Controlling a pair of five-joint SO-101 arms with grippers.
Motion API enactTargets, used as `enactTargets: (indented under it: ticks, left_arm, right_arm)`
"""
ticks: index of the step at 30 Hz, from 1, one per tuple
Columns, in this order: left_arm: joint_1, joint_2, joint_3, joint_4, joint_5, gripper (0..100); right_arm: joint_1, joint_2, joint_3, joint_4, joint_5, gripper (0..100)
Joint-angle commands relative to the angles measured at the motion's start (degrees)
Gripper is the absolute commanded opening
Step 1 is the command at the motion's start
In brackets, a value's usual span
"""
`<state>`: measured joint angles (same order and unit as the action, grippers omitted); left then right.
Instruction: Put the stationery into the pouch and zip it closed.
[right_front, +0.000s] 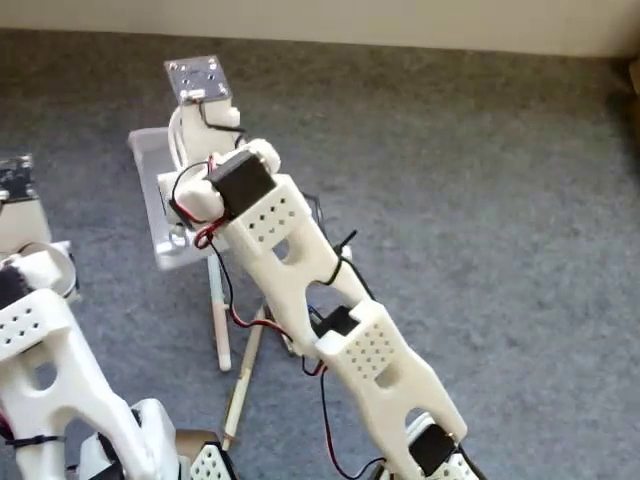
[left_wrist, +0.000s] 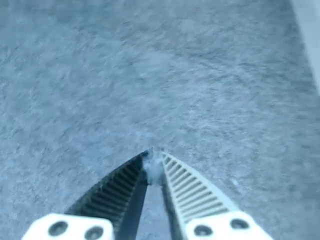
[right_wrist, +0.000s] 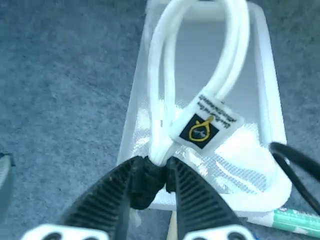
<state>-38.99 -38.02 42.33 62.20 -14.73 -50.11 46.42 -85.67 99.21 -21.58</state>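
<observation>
Two arms share a grey counter (right_front: 480, 150). At the left, the left hand (left_wrist: 152, 161) hangs over bare counter, its fingertips pressed together with nothing between them.

Next comes one clear pouch (right_front: 143, 160), lying flat toward the far side. Over it is the right hand (right_wrist: 152, 175), clamped on the dark end of the one white cord (right_wrist: 231, 60) that loops across the pouch. One tag (right_wrist: 202, 127) hangs from that cord.

Rightward, by the pouch's near edge, lie two pieces of stationery: one pale pen (right_front: 218, 320) and one wooden pencil (right_front: 243, 375). They lie near each other, and both are outside the pouch.

The step in hand looks like lifting the loose white cord away from the pouch. To do it well, lift the cord up and clear of the pouch, not along it. The pouch seems light and would likely slide if the cord dragged on it. The idle left hand could pin the pouch's other end first. Open it wide enough for the pen to go in lengthwise.
</observation>
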Motion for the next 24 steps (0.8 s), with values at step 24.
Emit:
enactTargets:
  ticks: [24]
  left_arm:
    - [20.4,-4.7,-18.9,17.5,17.2,27]
  right_arm:
    - [3.5,-5.8,-2.8,-15.2,1.0,0.5]
